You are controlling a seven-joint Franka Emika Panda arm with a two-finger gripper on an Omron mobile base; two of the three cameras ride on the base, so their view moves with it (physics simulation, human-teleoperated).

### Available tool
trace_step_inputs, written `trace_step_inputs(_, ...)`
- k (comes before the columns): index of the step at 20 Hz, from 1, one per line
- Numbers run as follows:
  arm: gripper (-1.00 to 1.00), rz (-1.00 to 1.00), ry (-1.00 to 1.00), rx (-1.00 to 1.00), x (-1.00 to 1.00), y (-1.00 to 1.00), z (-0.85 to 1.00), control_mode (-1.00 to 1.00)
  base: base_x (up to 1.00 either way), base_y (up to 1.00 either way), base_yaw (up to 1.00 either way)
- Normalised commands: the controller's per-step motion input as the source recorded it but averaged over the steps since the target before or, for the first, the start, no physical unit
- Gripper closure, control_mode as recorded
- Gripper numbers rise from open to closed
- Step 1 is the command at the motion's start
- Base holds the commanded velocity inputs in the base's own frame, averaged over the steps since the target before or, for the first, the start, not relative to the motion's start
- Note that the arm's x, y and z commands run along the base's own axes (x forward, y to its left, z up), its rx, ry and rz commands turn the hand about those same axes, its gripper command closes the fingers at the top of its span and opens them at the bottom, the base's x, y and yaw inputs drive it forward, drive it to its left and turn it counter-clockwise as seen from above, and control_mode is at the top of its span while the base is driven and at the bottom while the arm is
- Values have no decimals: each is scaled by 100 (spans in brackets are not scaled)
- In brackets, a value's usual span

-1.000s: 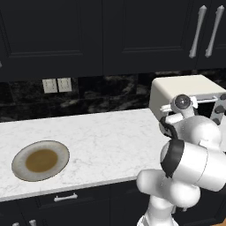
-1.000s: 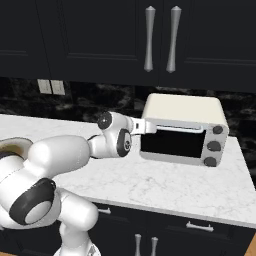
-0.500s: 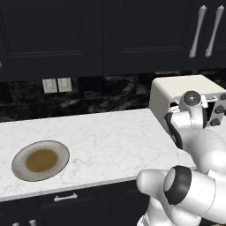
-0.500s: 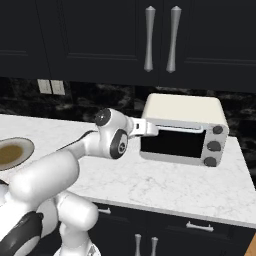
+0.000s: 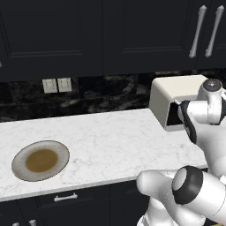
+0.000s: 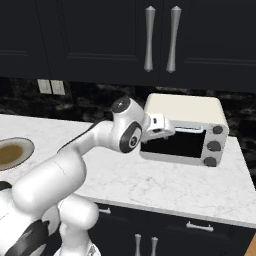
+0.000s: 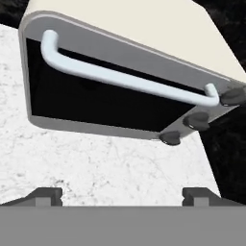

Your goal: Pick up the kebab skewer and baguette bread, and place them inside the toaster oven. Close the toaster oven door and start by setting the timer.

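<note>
**Timer Step: Approach to Control Knobs**

The toaster oven (image 6: 186,129) stands at the bench's (image 5: 110,137) right end, its toaster oven door (image 7: 96,103) shut. The tool (image 7: 122,196), jaws spread and empty, faces the door. Next move, by judgement: shift toward the knobs (image 6: 214,146) and align with the timer knob.

Even, flat rendered light (faint shadows), sharp, no glare.
</note>
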Motion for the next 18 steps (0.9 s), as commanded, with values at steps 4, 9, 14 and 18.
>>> trace_step_inputs(4, -100, 21, 8, -12, -41, -92, 4, -100, 0, 0, 0)
trace_step_inputs(9, -100, 39, -22, -11, -52, -69, -11, -100, 0, 0, 0)
trace_step_inputs(14, -100, 43, -41, -4, -7, -23, -42, -100, 0, 0, 0)
trace_step_inputs(18, -100, 33, -27, 0, 0, -59, -11, -100, 0, 0, 0)
